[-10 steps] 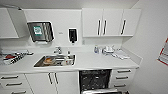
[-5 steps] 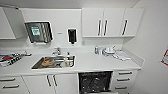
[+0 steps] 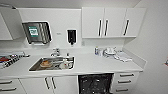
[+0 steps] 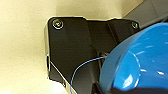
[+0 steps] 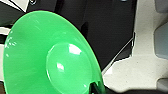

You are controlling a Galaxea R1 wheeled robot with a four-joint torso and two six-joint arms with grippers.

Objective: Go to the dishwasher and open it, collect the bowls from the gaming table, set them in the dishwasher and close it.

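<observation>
White countertop (image 3: 92, 65) is running wall to wall, carrying the items. Landmark: steel sink (image 3: 52, 64), set into the counter. A tap (image 3: 55, 52) is standing just behind the sink. Inside the sink an orange-brown item (image 3: 46, 63) is lying; identity unclear. Well to the right of the sink, white crockery (image 3: 109, 51) and a small bottle (image 3: 96, 50) are standing near the back wall, a folded cloth (image 3: 123, 58) lying beside them. Left of the sink, a striped object (image 3: 10, 59) is lying at the counter's end.

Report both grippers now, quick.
Left gripper: holding the blue bowl; fingers not visible.
Right gripper: holding the green bowl; fingers not visible.
</observation>
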